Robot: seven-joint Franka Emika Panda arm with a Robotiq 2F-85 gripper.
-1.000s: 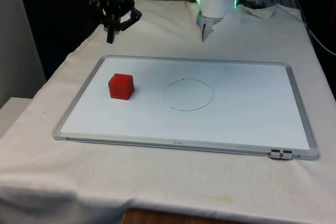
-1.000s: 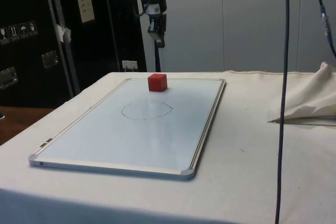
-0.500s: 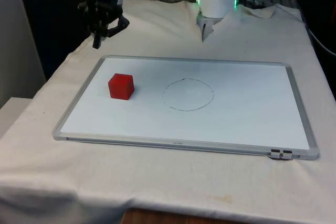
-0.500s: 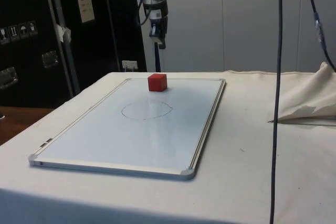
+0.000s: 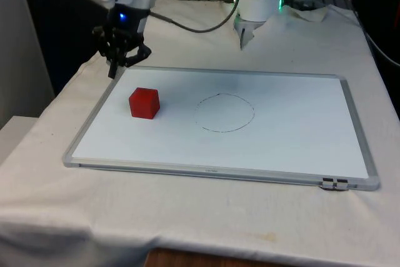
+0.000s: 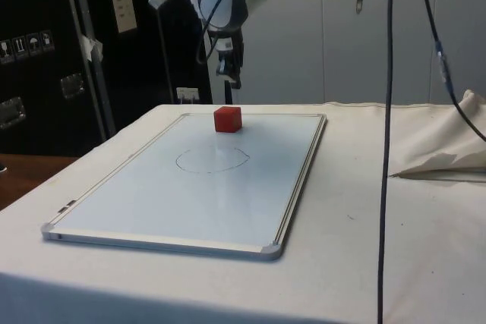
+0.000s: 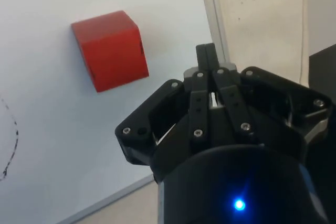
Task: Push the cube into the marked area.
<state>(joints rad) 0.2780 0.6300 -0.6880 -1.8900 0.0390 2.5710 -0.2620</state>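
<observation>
- While sitting flat on the whiteboard point(image 5: 300, 136), red cube point(image 5: 144, 102) toward the front view's left end of the board, well apart from the drawn circle point(image 5: 224, 112) marked near the board's middle.
- Upright on one face, no tilt; in the side view, cube point(image 6: 227, 118) near the board's far edge, circle point(image 6: 213, 159) closer to the camera.
- Nothing touching the cube; clear white board surface all round it.
- In the wrist view, cube point(image 7: 111, 50) lying to the left of the fingertips, with a short arc of the circle point(image 7: 11, 140) at the picture's edge.
- Gripper point(image 5: 114, 72) hanging off the board's far corner at the front view's left, above the corner of the frame, apart from the cube and raised off the surface.
- Jaws clenched together, holding nothing; in the wrist view, gripper point(image 7: 208, 56) with both fingers pressed into one narrow tip, just over the board's metal frame.
- In the side view, gripper point(image 6: 227, 95) pointing straight down, behind and above the cube.
- Whiteboard lying flat on the white tablecloth point(image 5: 206, 211), long side across the front view.
- Crumpled fold of cloth point(image 6: 448, 146) well off to one side of the board in the side view, black cables point(image 6: 386, 111) dangling in front of it.
</observation>
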